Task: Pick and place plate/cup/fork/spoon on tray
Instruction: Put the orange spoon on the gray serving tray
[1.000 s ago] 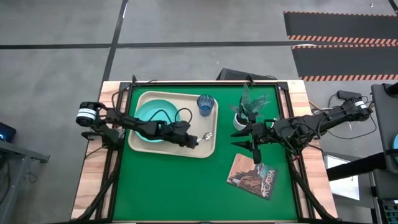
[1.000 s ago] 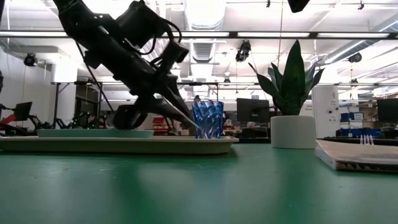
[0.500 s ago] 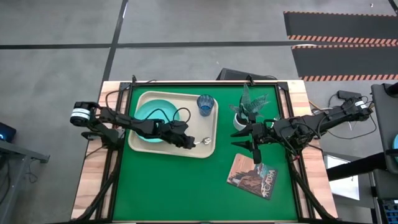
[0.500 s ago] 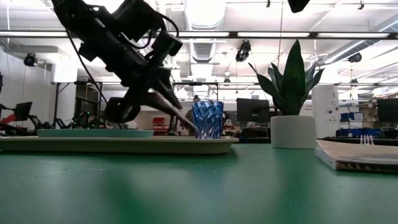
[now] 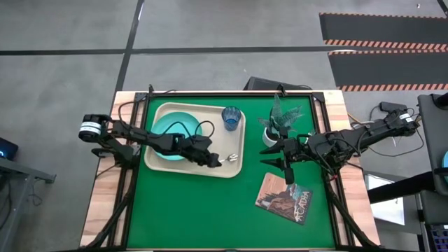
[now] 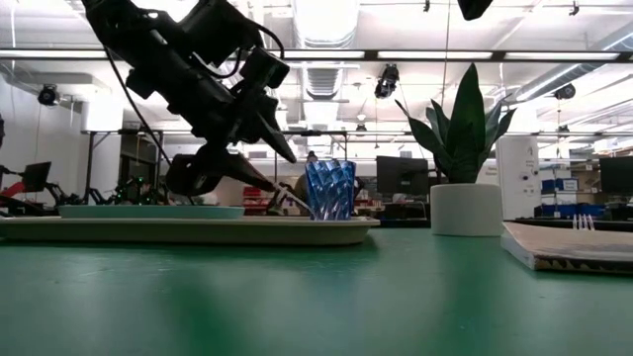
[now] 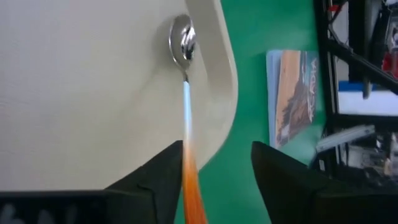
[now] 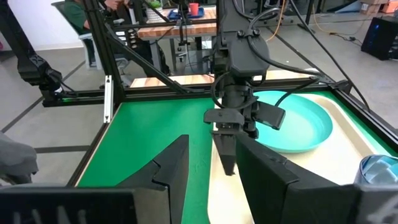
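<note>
Green felt bench [image 5: 210, 210] carries the big cream rimmed tray [image 5: 157, 162], holding the round teal plate [image 5: 162, 127] and blue translucent cup [image 5: 232, 117]. Orange-handled steel spoon [image 7: 184, 74] lies between the left gripper [image 7: 214, 177] fingers, parted; lift straight away. Right gripper [image 5: 280, 155] idles, fingers part open.

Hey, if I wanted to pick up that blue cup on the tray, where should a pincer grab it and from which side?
Probably from above, pinching the rim of the blue cup. It stands upright with its mouth open upward in a corner of the tray, so side approaches meet the raised rim. The left pincer, open around the spoon, is nearest.
</note>
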You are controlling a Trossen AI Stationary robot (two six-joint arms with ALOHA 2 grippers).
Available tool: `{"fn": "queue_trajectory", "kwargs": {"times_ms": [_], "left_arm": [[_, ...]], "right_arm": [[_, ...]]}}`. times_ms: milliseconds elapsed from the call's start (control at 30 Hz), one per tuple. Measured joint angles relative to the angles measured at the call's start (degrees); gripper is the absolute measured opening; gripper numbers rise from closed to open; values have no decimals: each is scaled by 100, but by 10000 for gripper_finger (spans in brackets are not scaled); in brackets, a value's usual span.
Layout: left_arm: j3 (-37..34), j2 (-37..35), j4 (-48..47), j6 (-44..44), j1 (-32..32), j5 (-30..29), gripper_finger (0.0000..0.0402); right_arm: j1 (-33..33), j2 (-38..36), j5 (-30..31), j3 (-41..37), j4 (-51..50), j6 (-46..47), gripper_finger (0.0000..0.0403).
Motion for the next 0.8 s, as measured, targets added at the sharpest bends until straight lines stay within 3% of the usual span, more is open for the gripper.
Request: {"fn": "queue_trajectory", "kwargs": {"times_ms": [200, 367, 533, 800], "left_arm": [[-2, -29, -43, -3, 146, 1010, 189], [-2, -266, -384, -7, 207, 1074, 189], [49, -687, -994, 169, 364, 1001, 189], [281, -1072, -1044, 787, 263, 55, 178]], "right_arm": [[0, 0, -2, 0, 0, 1, 123], [0, 0, -2, 0, -2, 4, 123], [0, 0, -5, 0, -6, 13, 123], [0, 0, -4, 0, -2, -25, 123]]}}
